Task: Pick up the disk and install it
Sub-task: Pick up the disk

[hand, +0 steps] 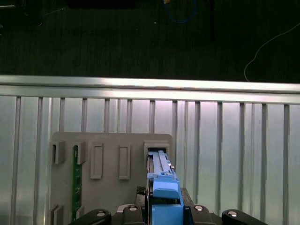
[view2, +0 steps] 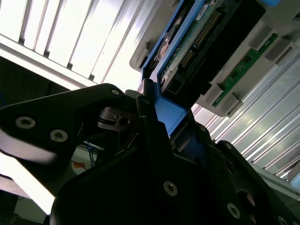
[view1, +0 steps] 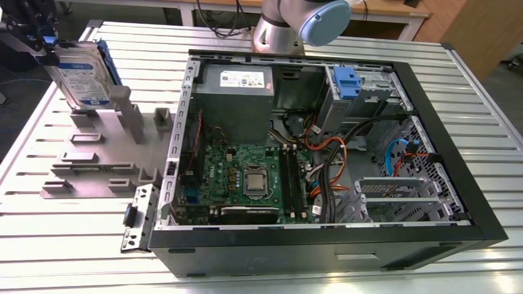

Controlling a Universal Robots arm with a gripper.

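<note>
Exterior view: disk (view1: 82, 78) between jaws

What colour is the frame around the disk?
Blue. The frame of the disk shows best in the first wrist view.

Cut off and covered
The tool (view1: 48, 49) runs off the exterior view's left edge, the arm (view1: 302, 24) off its top; the disk (view1: 82, 79) hides its lower end in the grey fixture (view1: 98, 165).
</note>
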